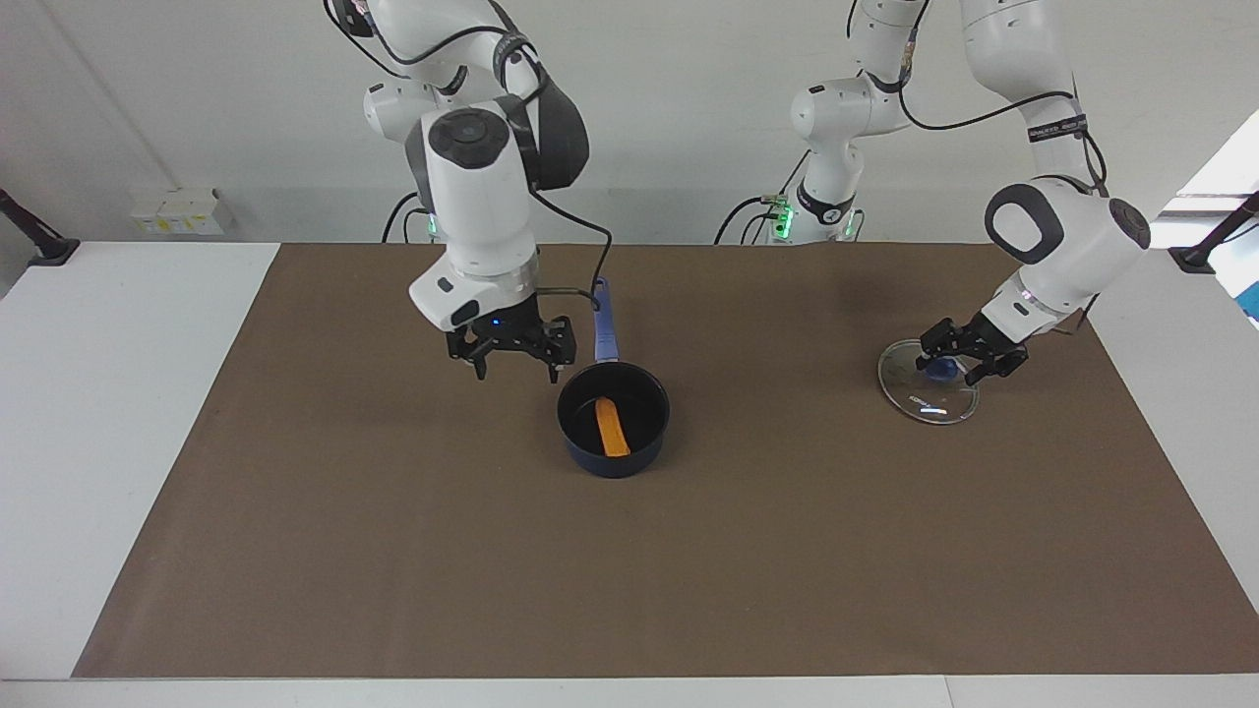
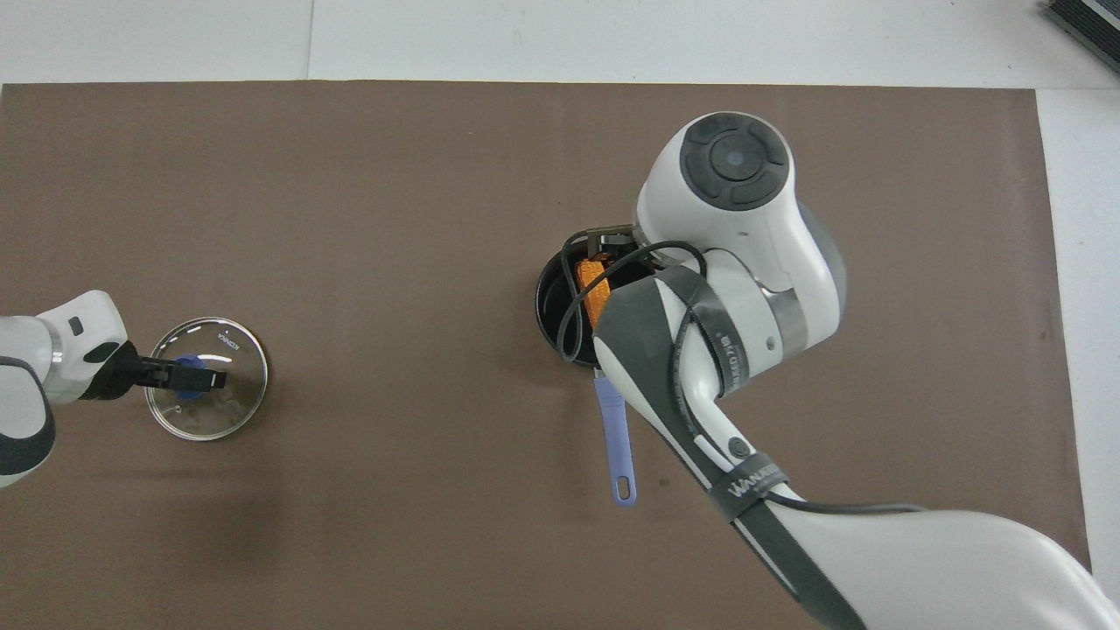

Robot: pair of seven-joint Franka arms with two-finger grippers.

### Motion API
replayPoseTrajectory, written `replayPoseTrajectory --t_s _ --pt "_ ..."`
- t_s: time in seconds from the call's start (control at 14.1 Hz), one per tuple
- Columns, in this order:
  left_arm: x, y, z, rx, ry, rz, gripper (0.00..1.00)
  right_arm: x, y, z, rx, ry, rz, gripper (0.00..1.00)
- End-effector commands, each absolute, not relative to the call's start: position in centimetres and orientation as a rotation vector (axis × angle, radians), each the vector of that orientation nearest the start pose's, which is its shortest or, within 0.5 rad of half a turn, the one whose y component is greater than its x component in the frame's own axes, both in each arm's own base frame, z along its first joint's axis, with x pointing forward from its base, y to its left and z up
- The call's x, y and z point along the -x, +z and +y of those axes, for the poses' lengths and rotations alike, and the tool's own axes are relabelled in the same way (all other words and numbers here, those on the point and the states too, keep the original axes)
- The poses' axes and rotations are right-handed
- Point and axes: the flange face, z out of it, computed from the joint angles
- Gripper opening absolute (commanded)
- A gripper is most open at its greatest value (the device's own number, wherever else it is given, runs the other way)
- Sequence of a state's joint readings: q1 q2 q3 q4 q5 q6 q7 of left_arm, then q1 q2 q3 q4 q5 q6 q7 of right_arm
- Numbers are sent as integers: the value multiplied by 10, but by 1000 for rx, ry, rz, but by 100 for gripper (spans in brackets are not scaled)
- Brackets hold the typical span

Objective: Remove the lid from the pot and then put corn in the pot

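Lying in the pot (image 1: pixel 614 419), corn (image 1: pixel 612 426), right tool (image 1: pixel 513 368) raised beside it

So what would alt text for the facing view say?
A corn cob lies in an uncovered navy pot, the open right gripper raised beside it. The open left gripper straddles the knob of the glass lid on the mat.

A brown mat (image 1: pixel 393 551) covers most of the white desk (image 1: pixel 108 393). White wall sockets (image 1: pixel 177 211) sit just past the desk's edge.
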State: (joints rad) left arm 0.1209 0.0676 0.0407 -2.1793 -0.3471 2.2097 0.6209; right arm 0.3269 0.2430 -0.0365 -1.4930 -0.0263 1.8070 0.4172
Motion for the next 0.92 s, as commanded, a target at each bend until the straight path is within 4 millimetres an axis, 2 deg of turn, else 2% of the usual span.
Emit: replayPoseTrajectory --t_s 0.0,0.14,0.28,0.43,0.64,0.78,0.85 --pt "-560 376 60 3352 -131 450 100 -596 578 136 3147 -106 213 100" --pt "-576 391 46 3280 -123 411 100 -582 606 97 3142 -84 182 100" --pt "-585 404 27 3252 -116 363 100 -568 626 70 3149 -48 152 100" --pt "-592 422 10 3238 -83 253 100 -552 646 54 3150 -35 151 100" --pt "-599 460 -14 3185 -19 94 100 -525 676 30 3151 -21 126 100" --pt "-601 488 -16 3183 12 38 100 -514 694 17 3152 -6 120 100" --pt "-601 503 -14 3183 21 38 100 -513 694 11 3146 -6 140 100"
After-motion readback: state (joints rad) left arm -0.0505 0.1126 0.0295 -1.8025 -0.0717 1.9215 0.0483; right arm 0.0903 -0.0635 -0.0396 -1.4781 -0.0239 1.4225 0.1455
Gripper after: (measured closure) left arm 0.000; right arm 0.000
